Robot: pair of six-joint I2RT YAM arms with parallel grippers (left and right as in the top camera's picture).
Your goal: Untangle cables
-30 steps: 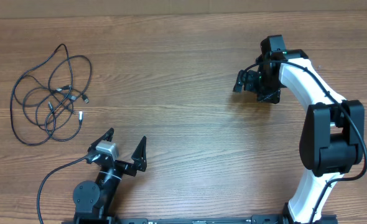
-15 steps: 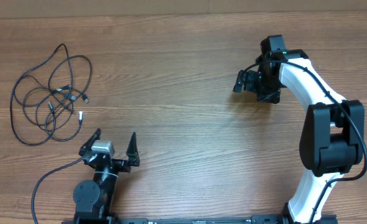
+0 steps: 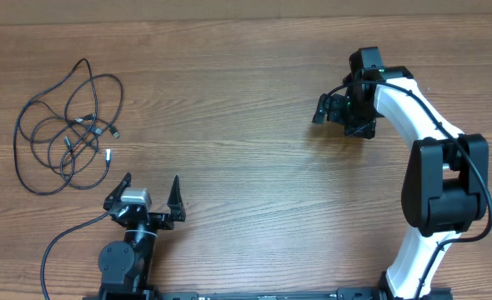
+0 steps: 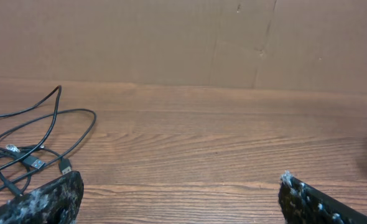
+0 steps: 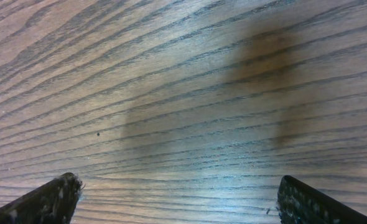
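The cables [image 3: 77, 122] lie in one loose tangle of thin black loops at the far left of the wooden table [image 3: 246, 75]. Their small plugs [image 3: 113, 132] are bunched toward the middle of the knot, where several strands cross one another, and nothing is touching them. The left gripper [image 3: 151, 180] hovers near the tangle's closest edge, just ahead of its own arm's base, jaws spread wide and empty. Its wrist camera looks low across the boards, with the cords at the left of that view and a cardboard backdrop [image 4: 171, 37] standing behind the table. The pose reads as an approach, with the jaws splayed ahead of a first pinch on a strand and the arm nearest the work set to take it. The right gripper [image 3: 318, 110] hangs well apart from the cables, over bare wood on the table's right half. Its jaws are likewise wide with nothing between them, and its camera shows only wood grain and a shadow. It appears parked clear so as not to crowd the left arm, though drawing the loops apart will likely call for a second hold. A thicker black wire [image 3: 58, 246] curls from the left arm's base and is no part of the knot. On this evidence the untangling has not yet begun.
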